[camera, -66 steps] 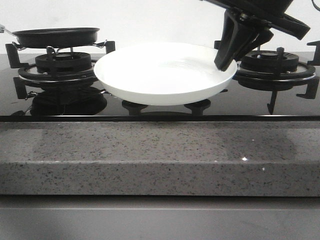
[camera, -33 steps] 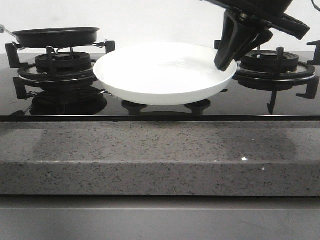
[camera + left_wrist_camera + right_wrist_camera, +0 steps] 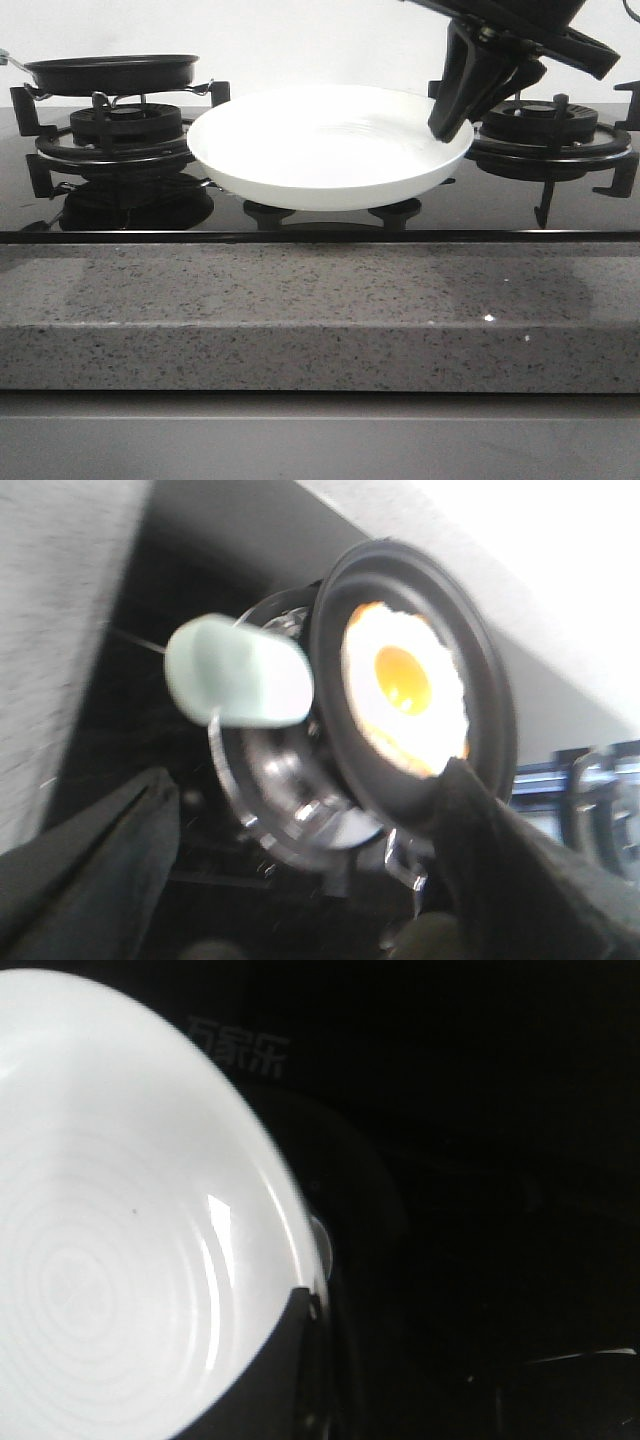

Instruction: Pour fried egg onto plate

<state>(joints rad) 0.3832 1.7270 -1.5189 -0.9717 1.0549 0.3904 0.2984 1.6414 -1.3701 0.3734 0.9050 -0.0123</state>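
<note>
Plate (image 3: 330,150): white, round and shallow, raised above the black glass hob (image 3: 500,205) between the two burners, tilted; its inside shows faint rings and is bare in the right wrist view
Right hand (image 3: 452,122): comes down from above at the plate's right rim, one finger inside the rim, clenched on that rim
Frying pan (image 3: 112,72): black, on the left burner grate (image 3: 110,130), well apart from the plate
Fried egg (image 3: 405,702): in the frying pan, pale white with a round orange yolk, seen only from the left wrist
Pan handle (image 3: 238,672): pale green, blunt end, points out from the pan toward the left hand
Left hand (image 3: 300,870): two dark fingers spread wide on either side of the handle end, released, grasping nothing
Table (image 3: 320,315): speckled grey stone edge in front of the hob
</note>
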